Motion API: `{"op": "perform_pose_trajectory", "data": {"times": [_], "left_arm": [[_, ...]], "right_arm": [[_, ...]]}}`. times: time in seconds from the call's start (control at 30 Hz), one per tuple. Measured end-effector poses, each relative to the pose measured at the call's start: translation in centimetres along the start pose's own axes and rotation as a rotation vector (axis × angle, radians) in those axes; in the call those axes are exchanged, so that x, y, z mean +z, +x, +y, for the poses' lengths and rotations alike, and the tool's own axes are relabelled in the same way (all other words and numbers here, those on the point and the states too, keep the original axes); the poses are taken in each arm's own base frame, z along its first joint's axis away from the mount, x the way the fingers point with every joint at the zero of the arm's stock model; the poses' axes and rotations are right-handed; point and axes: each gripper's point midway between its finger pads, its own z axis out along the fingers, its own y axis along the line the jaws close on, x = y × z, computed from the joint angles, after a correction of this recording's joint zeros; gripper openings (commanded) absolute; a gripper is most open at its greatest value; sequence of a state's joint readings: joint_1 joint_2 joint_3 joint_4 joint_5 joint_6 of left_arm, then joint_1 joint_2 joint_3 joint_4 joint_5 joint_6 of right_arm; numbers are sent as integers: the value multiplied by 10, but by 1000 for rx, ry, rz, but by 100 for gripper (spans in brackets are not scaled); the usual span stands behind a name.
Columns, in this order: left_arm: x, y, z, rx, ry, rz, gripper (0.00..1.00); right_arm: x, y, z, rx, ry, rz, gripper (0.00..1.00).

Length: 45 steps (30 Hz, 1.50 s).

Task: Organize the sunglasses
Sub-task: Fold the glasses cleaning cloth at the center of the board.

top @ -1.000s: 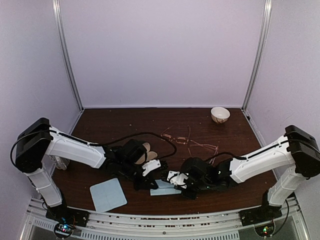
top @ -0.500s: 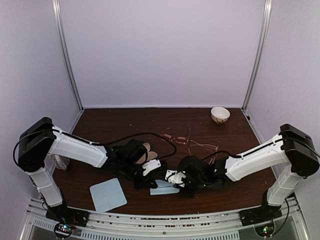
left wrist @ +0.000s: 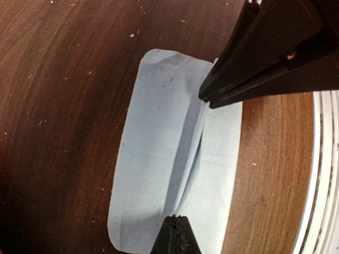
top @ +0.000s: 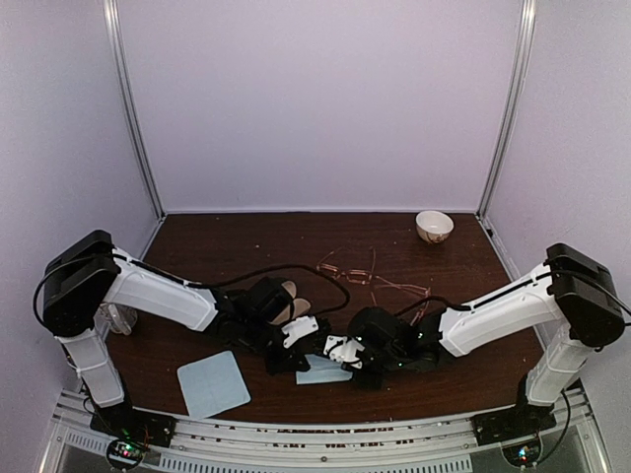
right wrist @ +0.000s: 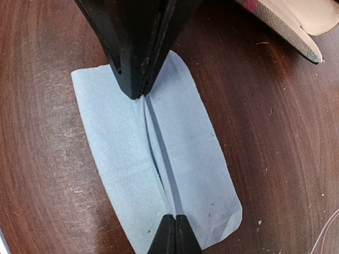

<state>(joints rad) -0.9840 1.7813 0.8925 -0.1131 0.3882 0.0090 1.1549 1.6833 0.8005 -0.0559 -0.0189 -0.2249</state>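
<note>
Sunglasses (top: 399, 287) lie mid-table behind the arms, both pairs stretched roughly left to right, outside the open case (top: 292, 302). Left gripper (left wrist: 177, 225) and right gripper (right wrist: 170, 225) each pinch one end of the cloth (right wrist: 185, 153).

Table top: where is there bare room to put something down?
The table is bare at the back left, from the sunglasses to the corner, and between the bowl and the right arm. It is crowded at front centre, where the arms meet over a blue cloth.

Arms (top: 158, 294) are white shells with chunky black joints, black wedge-shaped fingers (right wrist: 168, 235), a black cable (top: 286, 266) off the left one, and maybe tiny base LEDs.
</note>
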Motion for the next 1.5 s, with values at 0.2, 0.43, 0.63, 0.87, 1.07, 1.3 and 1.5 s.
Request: {"op": "perform_pose_trajectory", "data": {"times": [0.2,0.43,0.63,0.87,1.07,1.3,1.5], "left_arm": [[2,1,4,-1,-18,3,0],[1,1,9,-7,-43,4,11],[1,-1,12,-13,-61,-6,20],[-1,-4,20,-17,-97,-16,26],[-7,-6,27,-30,-140,-26,35],[-22,-12,31,-38,-189,-56,43],[-48,-25,25,-19,-221,-125,49]], "right_arm": [[3,-1,-3,0,5,4,8],[4,-3,-11,0,24,10,13],[5,-3,-15,4,34,12,16],[5,-6,-25,2,63,14,22],[4,-9,-35,7,105,14,25],[3,-9,-46,17,161,15,28],[-9,-15,-62,69,223,-17,40]]}}
